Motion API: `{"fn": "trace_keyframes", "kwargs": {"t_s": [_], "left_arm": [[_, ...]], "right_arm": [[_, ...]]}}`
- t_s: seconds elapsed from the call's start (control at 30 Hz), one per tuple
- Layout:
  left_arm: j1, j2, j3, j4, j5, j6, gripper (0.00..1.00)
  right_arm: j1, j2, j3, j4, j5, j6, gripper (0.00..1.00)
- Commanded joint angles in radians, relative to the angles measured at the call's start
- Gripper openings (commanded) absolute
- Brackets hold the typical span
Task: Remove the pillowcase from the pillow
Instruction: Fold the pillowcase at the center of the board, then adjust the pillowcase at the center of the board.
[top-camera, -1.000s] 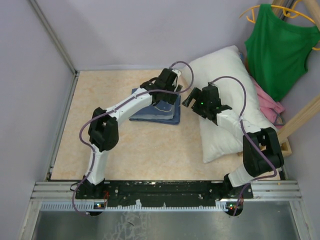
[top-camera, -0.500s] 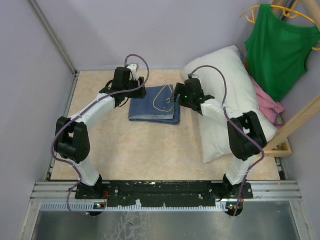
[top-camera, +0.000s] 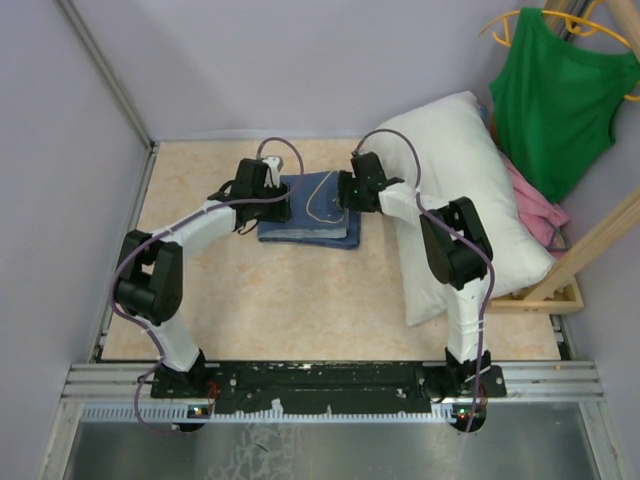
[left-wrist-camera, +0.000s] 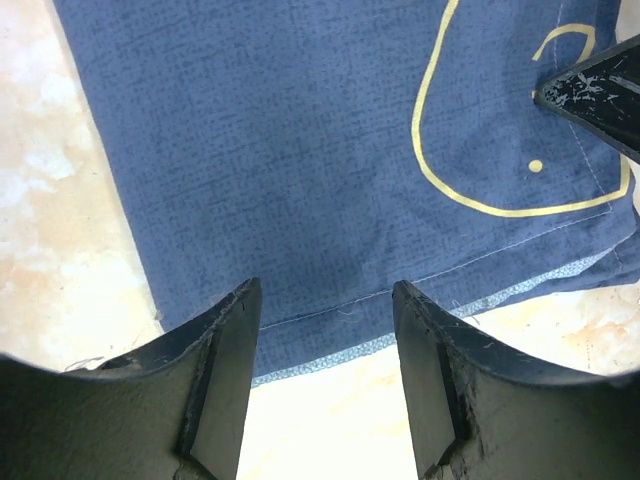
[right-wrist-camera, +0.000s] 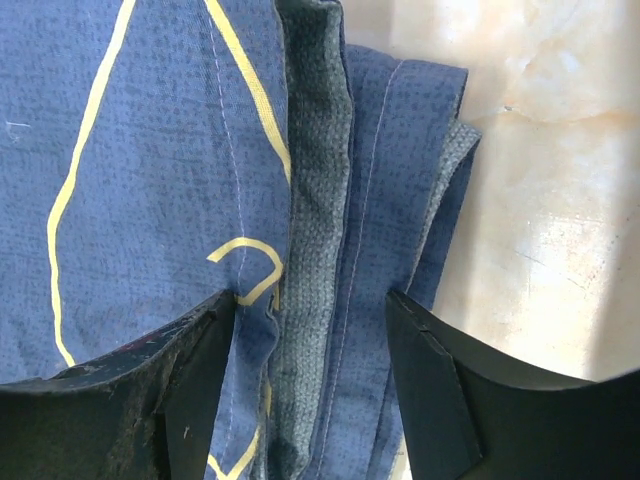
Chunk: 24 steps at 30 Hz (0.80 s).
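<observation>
The pillowcase (top-camera: 308, 212) lies folded into a flat, dark blue rectangle on the bench (top-camera: 270, 290), in the upper middle of the top view, bare of the pillow. A thin yellow line (left-wrist-camera: 432, 170) loops across its top face, and paler grey-blue cloth peeps out along the folded edges. The pillow (top-camera: 470, 165) lies apart from it at the right of the frame, plain white and plump, its long side running from upper left to lower right, its near corner close to the pillowcase's right edge.

The left jaws sit at the left edge of the folded cloth. In the left wrist view they stand released, a clear gap between them, with the hemmed edge of the pillowcase (left-wrist-camera: 300, 140) and a strip of bench showing in the gap. The right jaws sit at the cloth's right edge. In the right wrist view they are parted too, astride the stacked folds of the pillowcase (right-wrist-camera: 150, 150); nothing is pinched.

Behind the pillow, in the upper right corner, a green tank top (top-camera: 555, 90) hangs on a yellow hanger (top-camera: 503, 30), with a pink garment (top-camera: 540, 210) below it beside a wooden frame (top-camera: 600, 240).
</observation>
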Motion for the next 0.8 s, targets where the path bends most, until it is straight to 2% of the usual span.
{"fn": "trace_keyframes", "kwargs": {"t_s": [0.0,0.37,0.57,0.77], "left_arm": [[0.014,-0.042,-0.016,0.034,0.018,-0.001,0.61],[0.02,-0.013,0.001,0.032,0.04,-0.004,0.6],[0.02,-0.009,-0.001,0.027,0.04,-0.005,0.6],[0.022,-0.008,-0.005,0.018,0.034,0.001,0.6]], "right_arm": [[-0.001,0.021,0.071,0.02,-0.02,-0.027,0.61],[0.018,0.005,0.088,-0.006,-0.01,-0.092,0.56],[0.023,-0.001,0.077,0.021,-0.07,-0.1,0.45],[0.022,0.02,0.084,0.02,-0.101,-0.082,0.45]]}}
